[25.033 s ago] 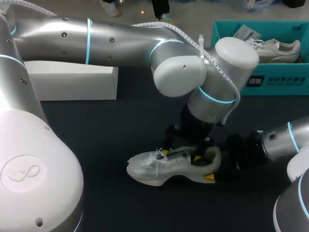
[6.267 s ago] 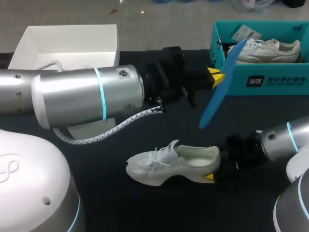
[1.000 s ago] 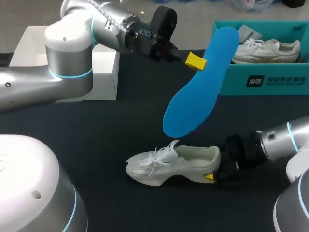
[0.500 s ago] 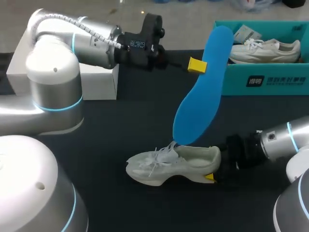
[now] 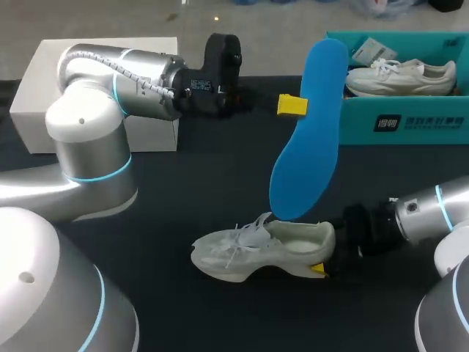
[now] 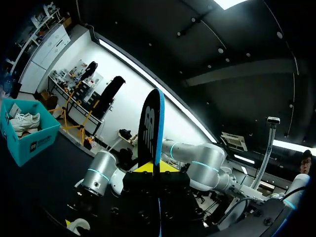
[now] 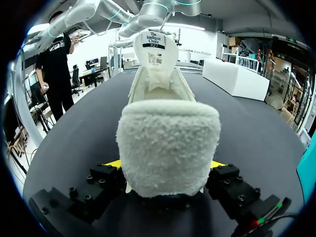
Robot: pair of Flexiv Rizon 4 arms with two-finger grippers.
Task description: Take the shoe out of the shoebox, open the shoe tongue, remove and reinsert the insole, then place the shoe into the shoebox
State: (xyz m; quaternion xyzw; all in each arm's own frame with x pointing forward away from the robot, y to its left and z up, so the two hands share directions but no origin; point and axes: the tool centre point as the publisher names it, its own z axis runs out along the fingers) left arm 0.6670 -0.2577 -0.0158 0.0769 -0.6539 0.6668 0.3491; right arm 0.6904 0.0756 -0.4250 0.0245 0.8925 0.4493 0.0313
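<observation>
A white shoe (image 5: 256, 248) lies on its sole on the dark table, toe to the left, tongue (image 7: 155, 52) standing up. My right gripper (image 5: 322, 258) is shut on the shoe's fleecy heel (image 7: 168, 143), one yellow tip on each side. My left gripper (image 5: 292, 105) hangs above the table, shut on the side edge of a blue insole (image 5: 306, 139). The insole hangs nearly upright, its lower end above the shoe's opening. In the left wrist view the insole (image 6: 150, 126) shows edge-on between the yellow tips (image 6: 154, 168).
A teal shoebox (image 5: 399, 125) at the back right holds a second white shoe (image 5: 401, 75). A white box (image 5: 95, 99) stands at the back left behind my left arm. Bare dark table lies in front of the shoe.
The left gripper turned the insole more upright and is now much higher than when it was down at the shoe. The shoe and right gripper stayed put.
</observation>
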